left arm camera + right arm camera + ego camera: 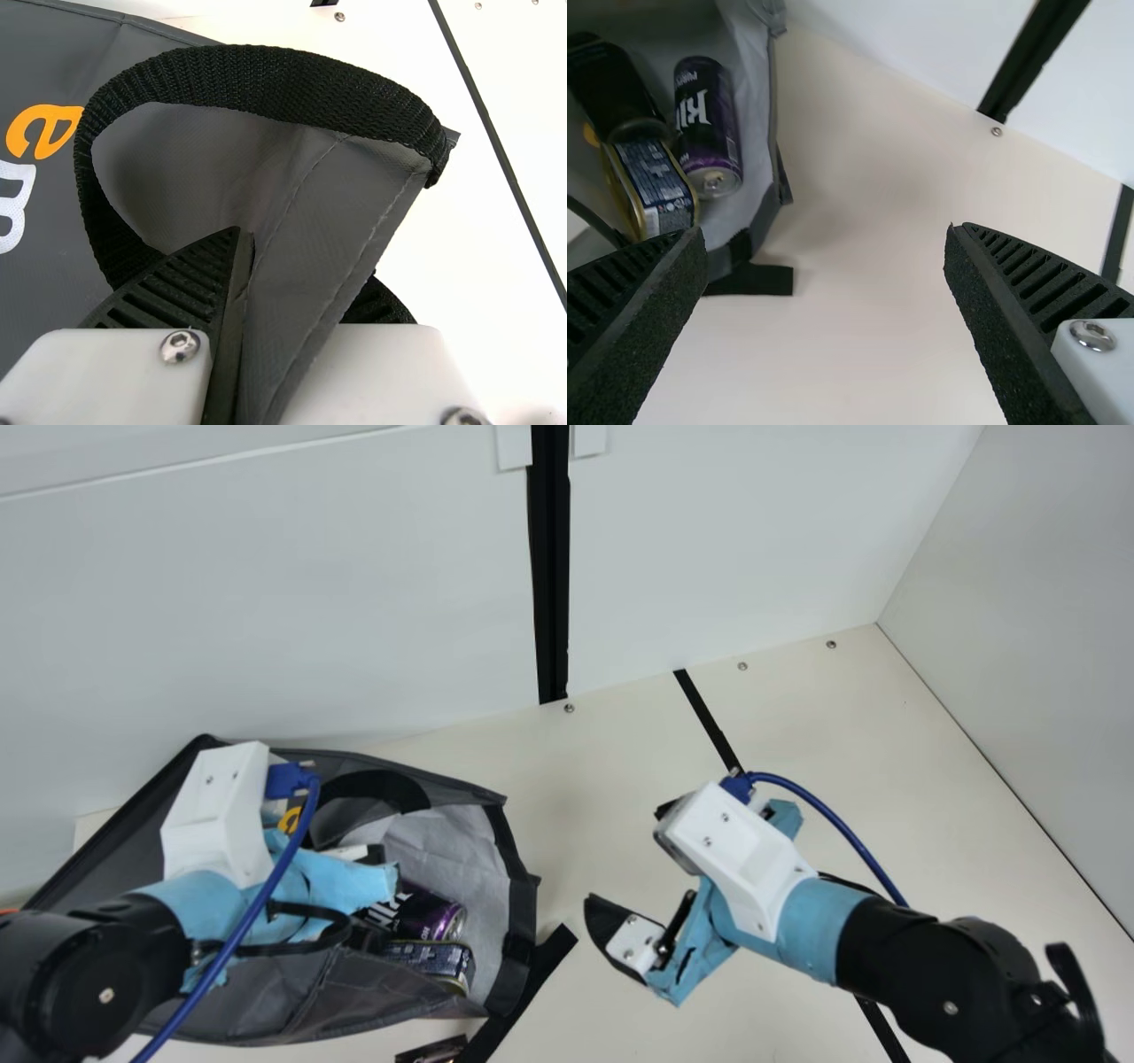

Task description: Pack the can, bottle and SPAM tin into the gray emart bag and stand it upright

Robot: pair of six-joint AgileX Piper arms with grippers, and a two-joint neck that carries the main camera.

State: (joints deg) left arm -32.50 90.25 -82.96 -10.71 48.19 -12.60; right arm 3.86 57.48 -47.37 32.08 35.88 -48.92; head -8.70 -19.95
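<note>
The bag's edge (323, 292) is pinched by the left pincer (341, 881); the empty right pincer (624, 856) is spread wide over the worktop (567, 797).

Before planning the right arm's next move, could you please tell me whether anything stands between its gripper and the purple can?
Nothing visible does: the gray bag opens toward the right gripper across the table, and the purple can lies inside it.

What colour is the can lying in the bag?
The can is purple and black, seen best in the right wrist view.
</note>
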